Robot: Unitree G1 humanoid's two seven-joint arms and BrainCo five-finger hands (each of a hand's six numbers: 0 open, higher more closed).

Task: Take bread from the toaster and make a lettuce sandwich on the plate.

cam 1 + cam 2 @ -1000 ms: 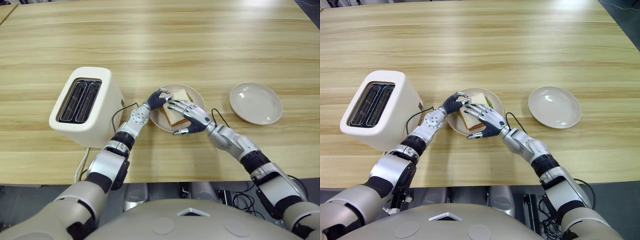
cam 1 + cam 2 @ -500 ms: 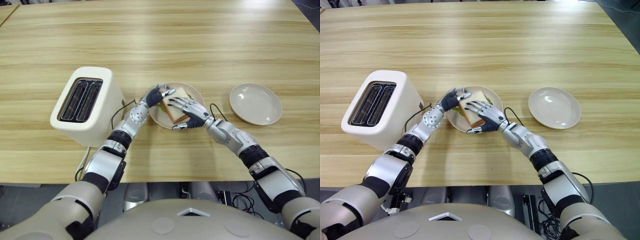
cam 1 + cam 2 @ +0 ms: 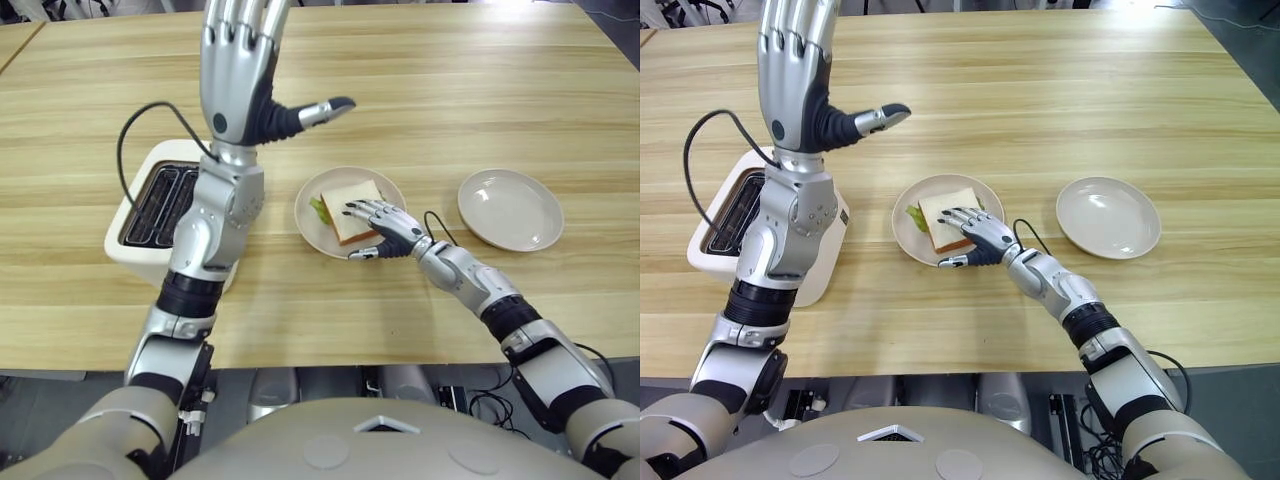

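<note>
Step in hand, my judgement: settling the top slice.
- Method: I'd press lightly and evenly, then lift straight up so the bread doesn't skid off the lettuce (image 3: 320, 208).
- Sandwich (image 3: 350, 205): on the plate (image 3: 302, 218), mid-desk (image 3: 450, 110).
- Right hand (image 3: 385, 228): fingers spread, tips on the slice's near right corner, gripping nothing.
- Left hand (image 3: 240, 70): open and empty, high above the toaster (image 3: 150, 205), well apart from the sandwich.

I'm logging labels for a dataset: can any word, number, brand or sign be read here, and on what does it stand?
None can be read: the toaster, the plate with the sandwich, the empty plate and the table show no legible print.
</note>
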